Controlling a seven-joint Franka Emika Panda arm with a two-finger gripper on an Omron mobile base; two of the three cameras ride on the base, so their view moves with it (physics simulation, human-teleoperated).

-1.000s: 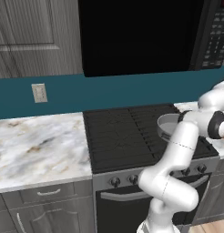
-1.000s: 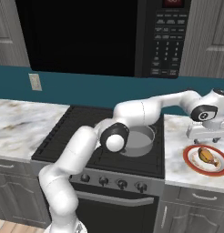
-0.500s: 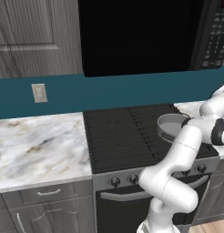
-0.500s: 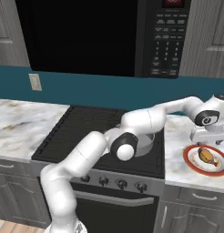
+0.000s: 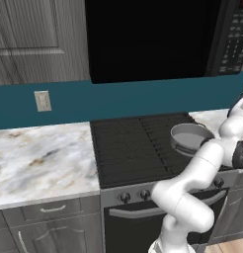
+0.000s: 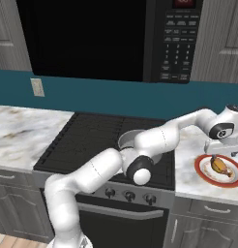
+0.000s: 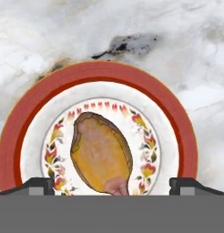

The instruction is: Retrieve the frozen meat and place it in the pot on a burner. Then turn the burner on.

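Orange-brown oblong frozen meat (image 7: 102,154) on red-rimmed floral plate (image 7: 177,113), marble counter (image 7: 50,32), gripper (image 7: 112,185) spread wide above

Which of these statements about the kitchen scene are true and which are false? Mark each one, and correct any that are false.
1. The frozen meat lies on a red-rimmed plate. True.
2. The pot already holds the meat. False: in the left base view the pot looks empty, and the meat is on the plate.
3. The plate sits on the marble counter to the right of the cooktop. True.
4. The gripper has its fingers shut on the meat. False: the fingers stand wide open on either side of the meat, above the plate.
5. The pot sits on the marble counter. False: it sits on the cooktop's grates.
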